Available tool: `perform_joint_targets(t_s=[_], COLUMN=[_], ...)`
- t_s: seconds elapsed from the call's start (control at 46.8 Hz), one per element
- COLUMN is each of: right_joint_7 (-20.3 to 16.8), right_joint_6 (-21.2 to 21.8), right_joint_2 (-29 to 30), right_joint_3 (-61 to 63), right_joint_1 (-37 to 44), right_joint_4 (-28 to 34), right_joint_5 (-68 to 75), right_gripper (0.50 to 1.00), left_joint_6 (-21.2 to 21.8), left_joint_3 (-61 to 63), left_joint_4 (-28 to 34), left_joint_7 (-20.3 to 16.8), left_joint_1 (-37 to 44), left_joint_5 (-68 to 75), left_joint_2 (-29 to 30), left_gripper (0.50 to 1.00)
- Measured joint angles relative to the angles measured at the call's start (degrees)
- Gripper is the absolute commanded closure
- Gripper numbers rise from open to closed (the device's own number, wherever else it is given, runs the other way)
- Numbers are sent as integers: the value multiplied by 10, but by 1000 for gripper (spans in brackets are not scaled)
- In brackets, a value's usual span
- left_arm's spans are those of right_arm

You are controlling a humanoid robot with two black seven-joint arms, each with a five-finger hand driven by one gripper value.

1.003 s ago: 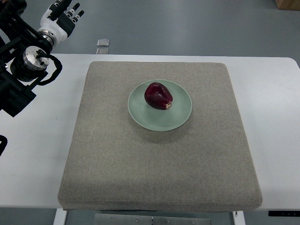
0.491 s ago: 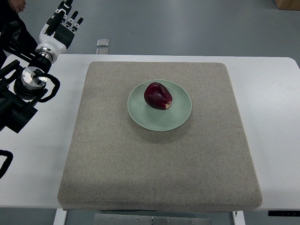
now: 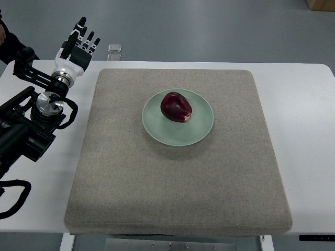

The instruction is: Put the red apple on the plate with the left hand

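Left hand (image 3: 77, 46) shifted rightward, red apple (image 3: 176, 106) on plate (image 3: 201, 128)

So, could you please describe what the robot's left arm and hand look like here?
The left hand has a white palm shell and black-and-white jointed fingers. Behind it sits a silver metal wrist ring, then a round silver joint cap. The arm is black, boxy and bracketed, with black cables looping alongside it. No right arm is visible.
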Motion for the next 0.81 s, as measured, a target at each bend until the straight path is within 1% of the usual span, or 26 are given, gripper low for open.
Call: perform_joint_targets(t_s=[0.235, 0.811], right_joint_7=[0, 1], right_joint_6=[7, 8], right_joint_2=[0, 0], right_joint_3=[0, 2], right_joint_1=[0, 1], right_joint_4=[7, 26], right_joint_5=[2, 3], right_gripper=[570, 570], left_joint_6=[-15, -19], left_joint_3=[0, 0], left_joint_4=[9, 21], left_joint_7=[0, 0], left_joint_1=[-2, -5], left_joint_5=[0, 4], left_joint_2=[-1, -15], left_gripper=[500, 500])
